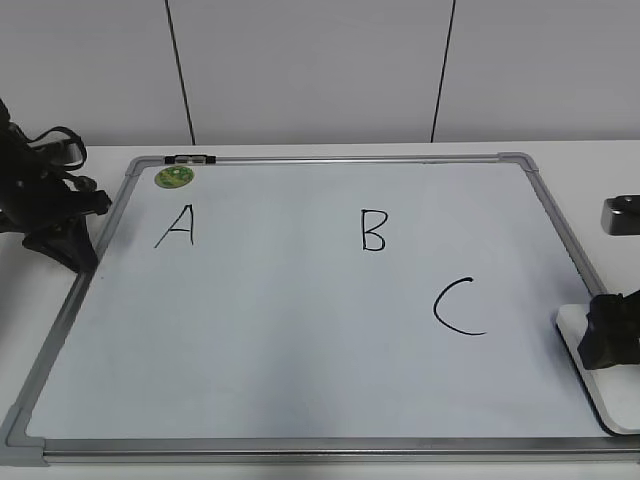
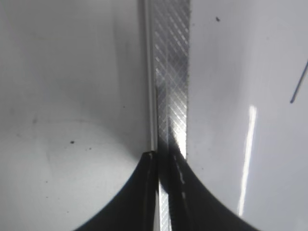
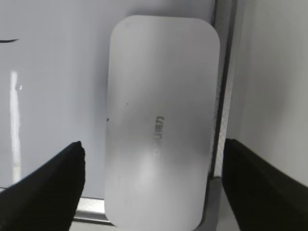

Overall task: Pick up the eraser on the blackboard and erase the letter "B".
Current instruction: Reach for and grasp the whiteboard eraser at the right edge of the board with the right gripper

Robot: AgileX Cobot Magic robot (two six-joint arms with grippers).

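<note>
The blackboard (image 1: 300,340) is a white board with a silver frame, lying flat on the table. The black letter "B" (image 1: 373,230) sits at its upper middle. The white eraser (image 1: 605,395) lies on the board's near right corner, partly over the frame. In the right wrist view the eraser (image 3: 161,120) shows grey lettering. My right gripper (image 1: 612,340) is open just above it, with one finger on each side (image 3: 152,144), not touching it. My left gripper (image 1: 80,255) is shut and empty over the board's left frame (image 2: 171,72), fingertips together (image 2: 166,156).
A black "A" (image 1: 176,226) is at the upper left and a black "C" (image 1: 458,307) at the right. A round green magnet (image 1: 174,177) sits at the top left corner. Part of my right arm is off the board at the right.
</note>
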